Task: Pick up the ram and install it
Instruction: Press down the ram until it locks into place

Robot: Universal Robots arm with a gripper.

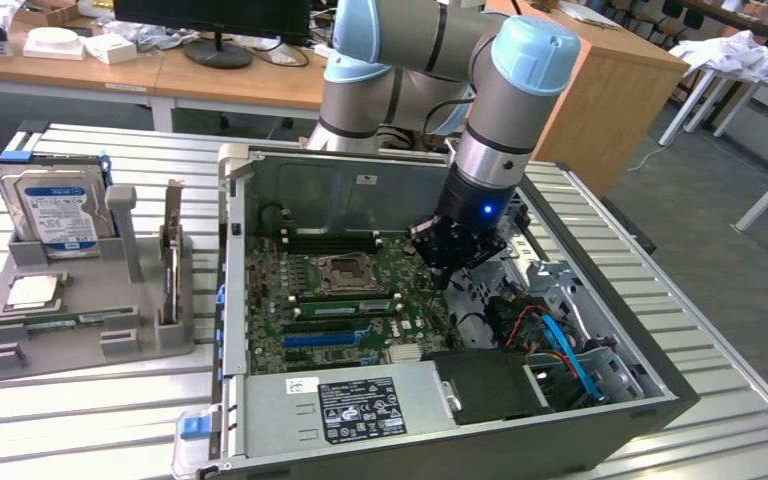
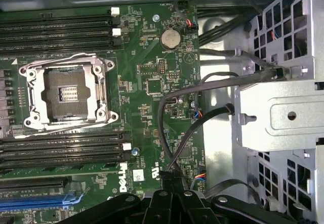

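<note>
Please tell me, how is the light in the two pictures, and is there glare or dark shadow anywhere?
Exterior view: even room light, bright striped table, only mild shadow inside the computer case under the arm. Wrist view: motherboard evenly lit, pale glare on the metal drive cage, the claw dark against it.

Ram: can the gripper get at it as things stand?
Probably yes. The ram lies uncovered in the grey holder, outside the case. The gripper, shut, hangs over the motherboard inside; the case wall stands between them.
</note>
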